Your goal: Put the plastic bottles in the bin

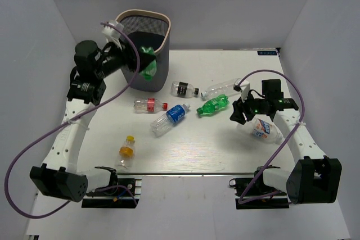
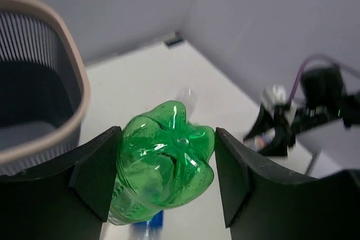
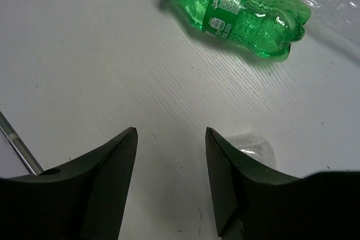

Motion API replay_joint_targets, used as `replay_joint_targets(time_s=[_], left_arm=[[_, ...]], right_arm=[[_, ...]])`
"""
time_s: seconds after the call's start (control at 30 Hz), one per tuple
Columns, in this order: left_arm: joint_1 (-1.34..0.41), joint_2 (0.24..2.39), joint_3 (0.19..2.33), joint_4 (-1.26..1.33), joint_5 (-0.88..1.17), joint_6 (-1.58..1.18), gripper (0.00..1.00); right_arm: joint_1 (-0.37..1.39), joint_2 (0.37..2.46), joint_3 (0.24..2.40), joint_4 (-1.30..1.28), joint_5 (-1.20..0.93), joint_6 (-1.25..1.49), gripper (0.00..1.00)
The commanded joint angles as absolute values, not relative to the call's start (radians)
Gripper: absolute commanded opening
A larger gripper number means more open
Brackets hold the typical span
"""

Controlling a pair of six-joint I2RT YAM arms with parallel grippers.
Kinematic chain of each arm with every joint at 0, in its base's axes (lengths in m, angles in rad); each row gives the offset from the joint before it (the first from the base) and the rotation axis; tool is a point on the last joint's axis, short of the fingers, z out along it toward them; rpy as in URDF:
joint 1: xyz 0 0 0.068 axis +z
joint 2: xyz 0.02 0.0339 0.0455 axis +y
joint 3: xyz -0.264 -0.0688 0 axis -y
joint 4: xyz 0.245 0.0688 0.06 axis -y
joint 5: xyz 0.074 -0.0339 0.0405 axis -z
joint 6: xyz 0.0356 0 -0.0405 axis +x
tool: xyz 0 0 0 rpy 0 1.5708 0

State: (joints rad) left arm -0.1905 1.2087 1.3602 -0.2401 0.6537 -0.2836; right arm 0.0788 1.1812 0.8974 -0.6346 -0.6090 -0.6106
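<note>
My left gripper (image 1: 145, 60) is shut on a green plastic bottle (image 2: 166, 158) and holds it in the air beside the front of the bin (image 1: 147, 26). The bin's beige rim (image 2: 67, 66) shows left in the left wrist view. My right gripper (image 1: 236, 113) is open and empty over the table; a second green bottle (image 3: 236, 7) lies ahead of it, and a clear bottle with a white, red and blue label (image 1: 263, 130) lies just beside its right finger. More bottles lie on the table: black-labelled (image 1: 184, 89), clear (image 1: 220, 86), red-labelled (image 1: 147, 105), blue-labelled (image 1: 170, 118), yellow-capped (image 1: 126, 151).
The white table (image 1: 191, 155) is enclosed by grey walls left, right and behind. The bin stands at the back left. Purple cables loop from both arms. The arm bases sit at the near edge.
</note>
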Motion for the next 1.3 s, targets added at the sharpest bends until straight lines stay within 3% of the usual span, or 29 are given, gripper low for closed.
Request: replay_joint_targets(time_s=[0.0,0.33,0.53,0.7,0.77,0.83,0.87,0.9,0.97,1.0,1.1,1.27], left_arm=[[-0.181,1.297,1.461,0.056,0.542,-0.474,0.0],[-0.163,1.546,1.652,0.196,0.505,-0.652,0.0],[-0.141,1.546,1.614,0.152,0.211,-0.583,0.0],[-0.101,1.557,1.63,0.169,0.239,-0.601,0.0],[-0.101,1.577,1.669,0.083,0.239,-0.589,0.01],[-0.101,1.589,1.669,0.019,0.23,-0.571,0.18],[-0.101,1.589,1.669,-0.012,0.23,-0.552,0.3],[-0.101,1.589,1.669,-0.071,0.215,-0.532,0.51],[-0.092,1.577,1.635,-0.112,0.201,-0.511,0.74],[-0.092,1.568,1.635,-0.141,0.192,-0.48,0.91],[-0.092,1.525,1.652,-0.249,0.18,-0.384,0.99],[-0.12,1.355,1.608,-0.382,0.143,-0.27,0.99]], right_arm=[[0.08,1.187,0.94,-0.64,-0.635,-0.624,0.57],[0.081,1.163,0.9,-0.603,-0.609,-0.621,0.57],[0.084,1.192,0.902,-0.535,-0.61,-0.589,0.72],[0.086,1.241,0.957,-0.558,-0.626,-0.6,0.72],[0.087,1.253,0.957,-0.555,-0.626,-0.609,0.77],[0.089,1.267,0.966,-0.558,-0.63,-0.635,0.9],[0.092,1.272,0.979,-0.569,-0.644,-0.649,0.9],[0.095,1.299,0.986,-0.603,-0.666,-0.667,0.9],[0.104,1.327,1.003,-0.621,-0.699,-0.764,0.9],[0.109,1.336,1.005,-0.639,-0.725,-0.846,0.9],[0.126,1.338,0.973,-0.643,-0.738,-1.108,0.9],[0.146,1.354,0.956,-0.624,-0.709,-1.518,0.9]])
